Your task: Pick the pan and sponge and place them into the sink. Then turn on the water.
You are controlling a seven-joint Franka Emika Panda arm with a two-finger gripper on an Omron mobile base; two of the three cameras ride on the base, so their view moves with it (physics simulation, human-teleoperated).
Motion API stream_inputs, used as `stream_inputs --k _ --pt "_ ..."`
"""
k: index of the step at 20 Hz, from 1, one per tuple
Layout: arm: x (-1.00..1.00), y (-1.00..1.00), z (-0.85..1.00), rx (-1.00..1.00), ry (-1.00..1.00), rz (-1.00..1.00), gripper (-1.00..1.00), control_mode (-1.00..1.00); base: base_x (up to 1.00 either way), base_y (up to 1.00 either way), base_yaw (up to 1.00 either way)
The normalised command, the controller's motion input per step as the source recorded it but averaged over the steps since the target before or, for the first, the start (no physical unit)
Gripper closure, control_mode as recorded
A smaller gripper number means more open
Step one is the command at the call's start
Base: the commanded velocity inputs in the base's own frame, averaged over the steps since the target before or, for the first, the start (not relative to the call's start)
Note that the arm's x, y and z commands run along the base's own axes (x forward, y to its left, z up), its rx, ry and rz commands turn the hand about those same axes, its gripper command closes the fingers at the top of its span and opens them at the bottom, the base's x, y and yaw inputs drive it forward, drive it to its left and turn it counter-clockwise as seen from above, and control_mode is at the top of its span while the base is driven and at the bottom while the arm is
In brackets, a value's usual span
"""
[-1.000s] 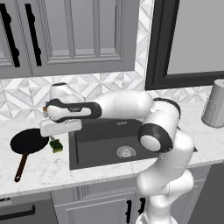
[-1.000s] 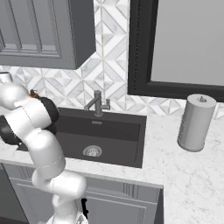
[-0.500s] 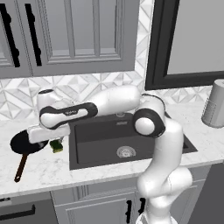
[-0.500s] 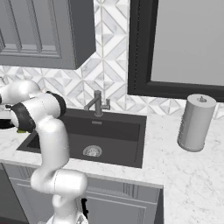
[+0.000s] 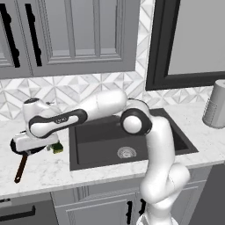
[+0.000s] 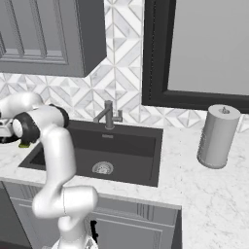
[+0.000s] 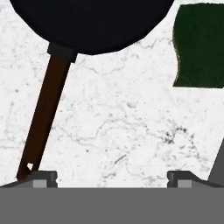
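Gripper spread wide above bare marble counter, gripping nothing. Pan cut off at top of hand view, handle running down toward left fingertip; largely hidden under the hand from the left base. Sponge beside it, cropped at right.

grey cabinets over geometric tile backsplash — white marble counter, dark-framed window

bare marble counter between pan handle, sponge
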Motion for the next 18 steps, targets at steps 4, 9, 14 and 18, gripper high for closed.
stream_inputs --k 4,9,14,18 --pt "0.00 0.43 -0.34 0.00 0.00 -0.01 -1.00 -1.00 0.00 0.00 0.00" --pt "0.00 0.34 -0.32 0.00 0.00 0.00 -1.00 -1.00 0.00 0.00 0.00" --pt "0.00 0.23 -0.30 0.00 0.00 0.00 -1.00 -1.00 0.00 0.00 0.00" --pt "0.01 0.22 -0.33 0.00 0.00 0.00 -1.00 -1.00 0.00 0.00 0.00"
